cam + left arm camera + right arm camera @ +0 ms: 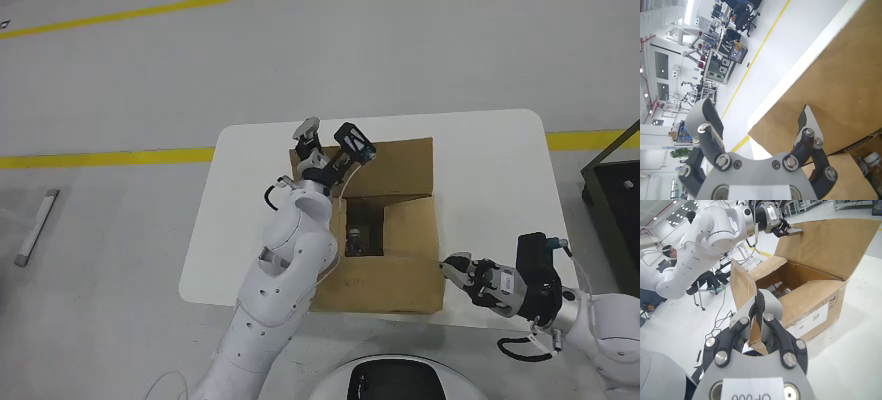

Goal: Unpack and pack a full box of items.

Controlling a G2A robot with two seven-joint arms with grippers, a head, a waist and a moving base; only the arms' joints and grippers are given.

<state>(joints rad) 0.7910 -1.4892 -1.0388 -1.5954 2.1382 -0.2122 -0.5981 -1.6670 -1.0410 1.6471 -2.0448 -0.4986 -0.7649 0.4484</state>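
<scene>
Box (pixel 385 282) on table (pixel 490 150), bottles (pixel 776 285) inside — left gripper (pixel 330 133) at far flap (pixel 395 168)

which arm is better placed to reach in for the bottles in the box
Left, probably. The left end effector is open, holding nothing, by the far flap, near the box opening and bottles. The right end effector is shut on the near flap, likely holding it open.
</scene>
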